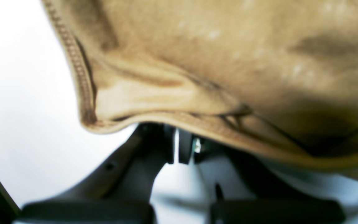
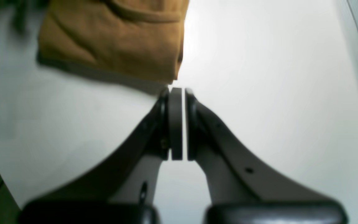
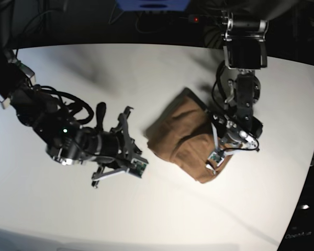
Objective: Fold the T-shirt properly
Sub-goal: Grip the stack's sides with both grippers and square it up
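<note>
Cloth handling: the T-shirt (image 3: 186,138) looks soft, light and limp; likely to sag and slide on the smooth table (image 3: 146,73). Stitched hems and corners seem the surest places to pinch, taking all layers together.
Cloth look: plain tan-brown, no print visible; bunched into a compact, creased bundle. A double-stitched hem runs down the upper left of the left wrist view (image 1: 76,62).
Cloth place: right of centre in the base view, bunched on the white table and partly raised off it at the left gripper.
Left gripper (image 1: 176,146): pressed together, tips tucked under the drooping cloth edge; whether any fabric is caught between them I cannot tell.
Right gripper (image 2: 179,93): pressed together, pinching nothing; a cloth corner (image 2: 166,71) sits just above its tips in the wrist view, near or touching, while the base view shows it left of the bundle.
</note>
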### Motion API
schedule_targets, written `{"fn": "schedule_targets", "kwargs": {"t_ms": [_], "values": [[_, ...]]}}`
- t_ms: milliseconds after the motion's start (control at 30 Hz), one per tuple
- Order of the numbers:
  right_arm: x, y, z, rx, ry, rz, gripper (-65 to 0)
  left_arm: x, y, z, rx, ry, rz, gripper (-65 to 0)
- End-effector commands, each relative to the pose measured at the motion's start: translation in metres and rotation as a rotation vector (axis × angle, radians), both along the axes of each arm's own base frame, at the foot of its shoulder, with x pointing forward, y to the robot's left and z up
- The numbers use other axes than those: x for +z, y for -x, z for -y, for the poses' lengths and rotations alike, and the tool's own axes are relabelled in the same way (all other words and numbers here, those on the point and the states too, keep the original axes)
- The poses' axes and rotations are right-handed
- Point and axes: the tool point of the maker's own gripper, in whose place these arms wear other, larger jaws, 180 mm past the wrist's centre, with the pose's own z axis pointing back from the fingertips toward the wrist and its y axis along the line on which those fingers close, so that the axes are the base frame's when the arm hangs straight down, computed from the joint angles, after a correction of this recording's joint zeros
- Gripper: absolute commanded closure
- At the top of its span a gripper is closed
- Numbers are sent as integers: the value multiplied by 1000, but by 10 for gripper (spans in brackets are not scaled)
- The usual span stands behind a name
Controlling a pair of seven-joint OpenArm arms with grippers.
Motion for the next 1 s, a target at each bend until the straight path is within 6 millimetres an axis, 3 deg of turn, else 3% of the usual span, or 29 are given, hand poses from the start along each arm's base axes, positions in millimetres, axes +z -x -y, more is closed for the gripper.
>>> {"fn": "schedule_targets", "kwargs": {"t_ms": [0,200,433,667,967], "values": [[16,-7,-8,30,-35,51,-3,-2,1,6,-13,24,-14,-23],[1,-10,-10,162,-39,40,-3,7,-9,-9,-16,2,26,-23],[-58,-28,23,254,160,35,-3,16,-23,-15,-33,-50,70,-23],[-107,-49,42,175,163,-28,-3,19,-28,-6,-46,-52,87,-23],[-112,-83,28,154,145,-7,-3,27,-37,-6,-47,-53,107,-23]]}}
